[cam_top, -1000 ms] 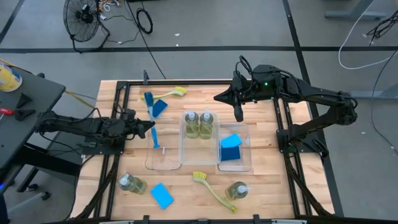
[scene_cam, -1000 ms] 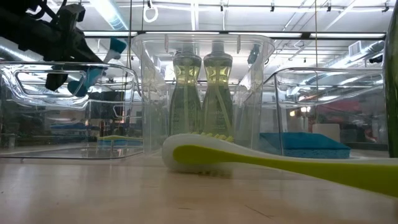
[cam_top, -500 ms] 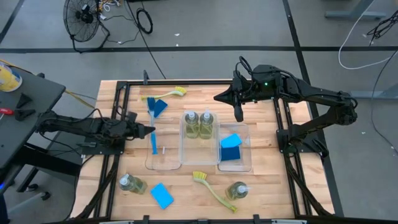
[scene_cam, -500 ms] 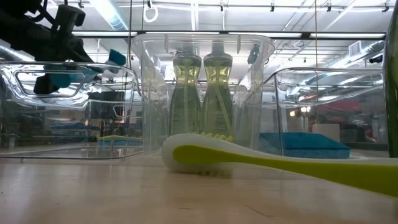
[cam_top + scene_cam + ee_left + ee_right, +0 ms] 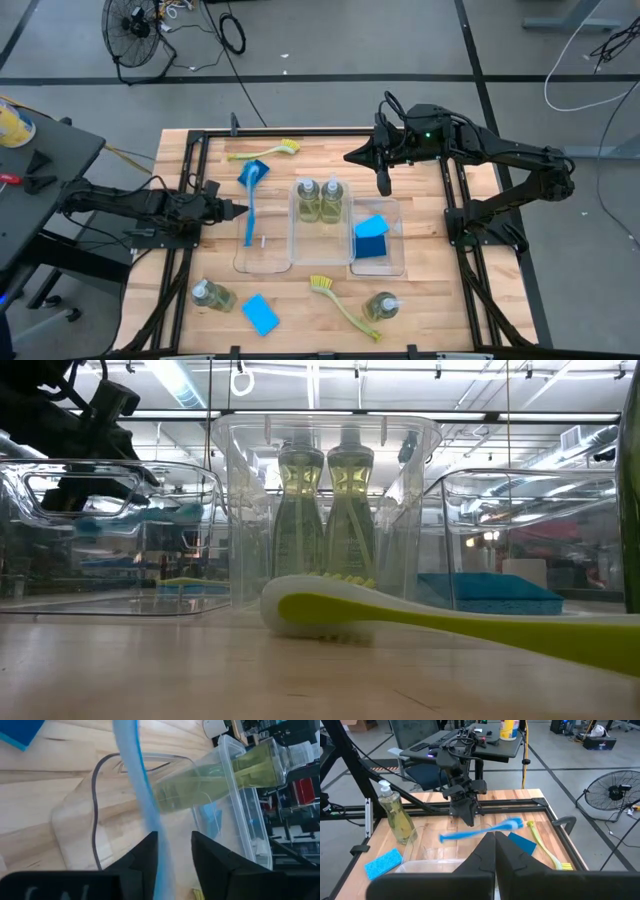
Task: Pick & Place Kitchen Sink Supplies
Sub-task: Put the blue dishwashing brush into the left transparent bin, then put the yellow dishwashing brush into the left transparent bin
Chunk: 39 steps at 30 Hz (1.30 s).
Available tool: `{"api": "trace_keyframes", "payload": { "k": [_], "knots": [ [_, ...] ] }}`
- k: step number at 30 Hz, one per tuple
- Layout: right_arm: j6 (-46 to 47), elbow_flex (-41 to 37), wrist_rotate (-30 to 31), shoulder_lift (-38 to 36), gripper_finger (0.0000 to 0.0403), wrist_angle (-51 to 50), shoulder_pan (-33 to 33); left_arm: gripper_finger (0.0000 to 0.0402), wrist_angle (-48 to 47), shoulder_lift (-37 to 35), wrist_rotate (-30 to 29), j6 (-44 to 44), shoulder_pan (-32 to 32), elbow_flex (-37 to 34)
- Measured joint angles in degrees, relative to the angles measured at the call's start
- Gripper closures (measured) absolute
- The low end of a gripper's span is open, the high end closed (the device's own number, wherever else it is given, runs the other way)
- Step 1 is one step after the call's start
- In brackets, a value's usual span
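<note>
- high view: the left gripper point(image 5: 238, 209) sits at centre left of the frame, beside the left clear tray point(image 5: 262, 262), with the blue dish brush point(image 5: 248, 200) lying just past its tips, head toward the frame's top.
- the left wrist view shows the blue handle running down between the two dark fingers point(image 5: 142, 865), which stand slightly apart on either side of it; whether they press it i cannot tell, so the grip is uncertain. the handle lies over the tray's rim, likely so the brush can drop lengthwise into that long compartment.
- the right gripper point(image 5: 383, 186) hangs near the upper right of the frame above the trays, fingers pressed together and carrying nothing; it seems to wait clear of the other arm.
- two soap bottles point(image 5: 318, 199) stand in the middle tray, two blue sponges point(image 5: 371, 236) in the right one.
- a sponge point(image 5: 260, 313), two bottles point(image 5: 213, 296) and a yellow-green brush point(image 5: 340, 303) lie loose along the lower edge; another brush point(image 5: 266, 152) and sponge lie at the top.
</note>
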Motion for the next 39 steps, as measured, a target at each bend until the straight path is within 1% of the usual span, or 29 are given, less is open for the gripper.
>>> {"api": "trace_keyframes", "payload": {
  "k": [8,13,21,27,32,39],
  "knots": [
    [-0.33,0.00,0.00,0.00,0.0403,-0.33,-0.85,0.0206,0.24,-0.05,0.15,0.29,0.00,0.00],
    [-0.33,0.00,-0.02,0.00,0.0403,-0.76,-1.32,0.0187,3.80,-0.07,0.15,3.15,0.00,0.02],
    [-0.59,0.00,-0.02,0.00,0.0403,-1.19,-1.42,0.0196,10.21,-0.08,-1.72,7.39,0.00,0.04],
    [-0.59,0.00,-0.09,0.00,0.0403,-1.60,-1.42,0.0209,18.64,-0.09,-4.61,15.07,0.00,0.32],
    [-0.44,0.00,-0.53,0.00,0.0403,-1.60,-1.42,0.0220,18.35,-0.07,-8.73,22.22,1.02,4.23],
    [0.07,0.00,-0.57,0.00,0.0403,-1.59,-1.42,0.0225,18.29,0.38,-8.97,33.92,5.08,11.05]
  ]
}}
